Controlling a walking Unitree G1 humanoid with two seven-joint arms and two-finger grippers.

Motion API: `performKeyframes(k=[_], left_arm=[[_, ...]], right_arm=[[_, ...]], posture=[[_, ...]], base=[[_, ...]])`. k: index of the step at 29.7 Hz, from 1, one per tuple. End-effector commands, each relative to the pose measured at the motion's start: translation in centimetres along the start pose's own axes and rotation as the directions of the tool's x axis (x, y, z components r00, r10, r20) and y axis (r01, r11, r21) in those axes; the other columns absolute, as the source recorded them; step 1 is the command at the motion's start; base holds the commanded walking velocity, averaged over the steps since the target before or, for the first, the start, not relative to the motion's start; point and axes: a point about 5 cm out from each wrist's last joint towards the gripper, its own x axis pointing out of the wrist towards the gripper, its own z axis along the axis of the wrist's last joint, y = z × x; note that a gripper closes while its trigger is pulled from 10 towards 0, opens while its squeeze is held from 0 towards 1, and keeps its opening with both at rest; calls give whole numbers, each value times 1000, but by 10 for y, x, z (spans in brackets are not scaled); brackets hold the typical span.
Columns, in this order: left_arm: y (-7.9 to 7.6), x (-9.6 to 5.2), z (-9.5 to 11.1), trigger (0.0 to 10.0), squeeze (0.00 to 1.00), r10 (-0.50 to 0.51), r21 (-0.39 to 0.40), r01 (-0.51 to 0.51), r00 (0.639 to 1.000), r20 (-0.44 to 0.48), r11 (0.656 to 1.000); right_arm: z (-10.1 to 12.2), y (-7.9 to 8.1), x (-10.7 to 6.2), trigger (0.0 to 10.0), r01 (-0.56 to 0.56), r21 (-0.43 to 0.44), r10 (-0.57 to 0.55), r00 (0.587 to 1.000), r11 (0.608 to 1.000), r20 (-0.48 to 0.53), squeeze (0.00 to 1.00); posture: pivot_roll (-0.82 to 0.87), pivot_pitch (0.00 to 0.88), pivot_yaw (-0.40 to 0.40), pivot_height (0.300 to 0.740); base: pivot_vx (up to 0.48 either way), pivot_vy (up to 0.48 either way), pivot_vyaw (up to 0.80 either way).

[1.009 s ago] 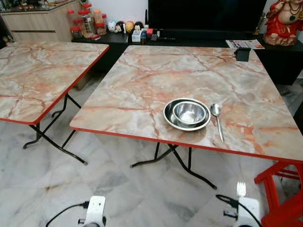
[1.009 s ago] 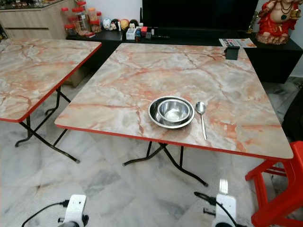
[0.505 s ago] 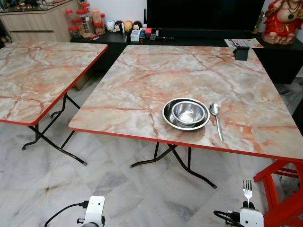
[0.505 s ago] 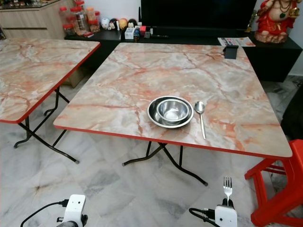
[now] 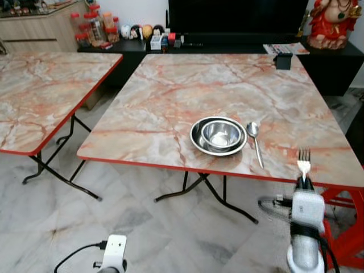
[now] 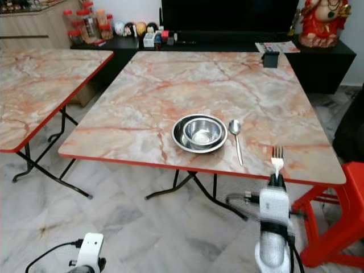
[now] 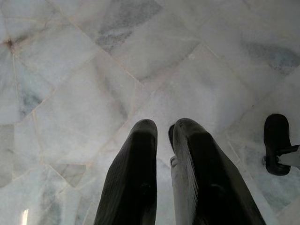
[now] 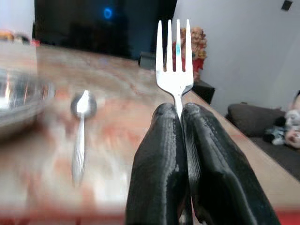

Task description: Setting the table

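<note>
While the right gripper pinches a fork about level near the table, it probably next sets it beside the spoon.

— Head pair? High, facing twelve o'clock and down, both sharing the table and bowl.
— Wrists? Left close over floor; right level with the tabletop, near the spoon.

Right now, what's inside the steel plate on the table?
A smaller steel bowl sits inside the plate; it looks empty. The plate's centre beneath the bowl is covered.
</note>
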Motion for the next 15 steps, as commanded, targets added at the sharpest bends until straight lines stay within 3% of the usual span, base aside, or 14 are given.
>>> performKeyframes(k=[1,5,15], left_arm=[[1,0,0,10000,0,2,1,-2,1000,-2,1000],[-1,1,4,10000,0,-1,-13,1,1000,8,1000],[-1,1,6,10000,0,5,-31,-5,1000,17,1000]], right_arm=[[-1,0,11,10000,-6,23,7,999,1000,-46,0],[11,13,51,10000,-52,37,55,994,998,-95,0],[24,30,71,10000,-44,164,67,988,986,-137,0]], posture=[[-153,0,61,740],[-141,0,57,740],[-125,0,42,740]], base=[[0,0,0],[0,0,0],[0,0,0]])
